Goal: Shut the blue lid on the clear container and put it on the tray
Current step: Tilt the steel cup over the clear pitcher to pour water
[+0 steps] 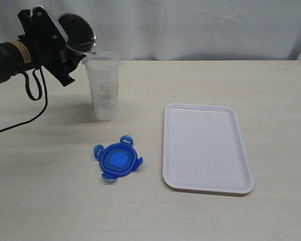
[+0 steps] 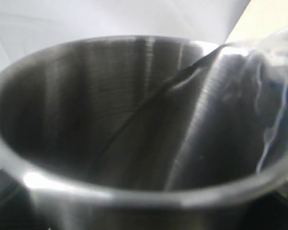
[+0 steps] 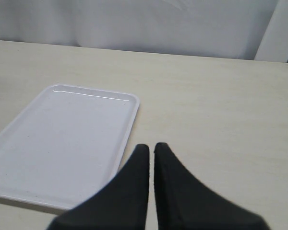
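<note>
**While the Cup Tips, the Lid Waits**

While the left gripper (image 1: 70,52) clamps the tilted grey steel cup (image 1: 78,30) at the rim of the clear plastic container (image 1: 105,93), a slow, steady tilt seems wisest. The translucent blue four-flap lid (image 1: 118,158) lies on the table (image 1: 45,196), apart from container and glossy white rectangular tray (image 1: 205,148). The right gripper (image 3: 151,155) is pinched closed, empty.

steel cup (image 1: 79,31) at container (image 1: 105,93) rim (blocks mouth), lid (image 1: 118,157) unobstr.
</note>
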Available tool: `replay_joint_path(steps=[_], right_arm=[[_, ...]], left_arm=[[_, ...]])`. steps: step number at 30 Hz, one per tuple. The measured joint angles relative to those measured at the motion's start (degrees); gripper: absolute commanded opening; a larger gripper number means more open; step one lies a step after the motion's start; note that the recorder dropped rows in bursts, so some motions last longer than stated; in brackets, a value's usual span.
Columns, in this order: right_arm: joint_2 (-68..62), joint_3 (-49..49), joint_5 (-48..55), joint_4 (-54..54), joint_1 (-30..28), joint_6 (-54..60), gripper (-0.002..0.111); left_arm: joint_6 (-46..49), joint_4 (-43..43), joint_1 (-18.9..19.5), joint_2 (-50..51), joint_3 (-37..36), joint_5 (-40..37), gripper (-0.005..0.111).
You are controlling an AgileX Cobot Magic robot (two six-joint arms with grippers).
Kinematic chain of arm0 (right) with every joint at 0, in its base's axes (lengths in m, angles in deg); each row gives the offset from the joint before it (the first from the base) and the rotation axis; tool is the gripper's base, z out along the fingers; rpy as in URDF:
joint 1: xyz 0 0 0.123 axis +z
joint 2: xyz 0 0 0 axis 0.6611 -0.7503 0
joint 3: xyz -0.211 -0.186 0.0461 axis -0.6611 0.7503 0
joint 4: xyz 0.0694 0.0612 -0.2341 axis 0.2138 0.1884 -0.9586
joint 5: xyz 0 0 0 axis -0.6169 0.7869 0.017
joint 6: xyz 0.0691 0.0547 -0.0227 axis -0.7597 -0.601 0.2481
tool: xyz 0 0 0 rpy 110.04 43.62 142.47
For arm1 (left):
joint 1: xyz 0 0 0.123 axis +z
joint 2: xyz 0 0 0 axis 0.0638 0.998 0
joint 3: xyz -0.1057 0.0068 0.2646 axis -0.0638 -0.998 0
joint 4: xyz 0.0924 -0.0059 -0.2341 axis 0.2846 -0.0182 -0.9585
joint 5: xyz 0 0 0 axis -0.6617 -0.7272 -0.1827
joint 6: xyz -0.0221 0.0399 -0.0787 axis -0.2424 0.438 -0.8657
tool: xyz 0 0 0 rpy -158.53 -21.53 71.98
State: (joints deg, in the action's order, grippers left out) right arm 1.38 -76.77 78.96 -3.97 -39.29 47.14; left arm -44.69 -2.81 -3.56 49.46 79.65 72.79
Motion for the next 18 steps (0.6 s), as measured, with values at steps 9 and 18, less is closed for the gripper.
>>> replay_joint_path(steps=[9,18], right_arm=[[0.0,0.0,0.0,0.0,0.0,0.0,0.004],[0.0,0.0,0.0,0.0,0.0,0.0,0.004]], left_arm=[[5.2,-0.2,0.0,0.0,0.0,-1.8,0.000],[10.6,-1.3,0.0,0.0,0.0,-2.4,0.000]])
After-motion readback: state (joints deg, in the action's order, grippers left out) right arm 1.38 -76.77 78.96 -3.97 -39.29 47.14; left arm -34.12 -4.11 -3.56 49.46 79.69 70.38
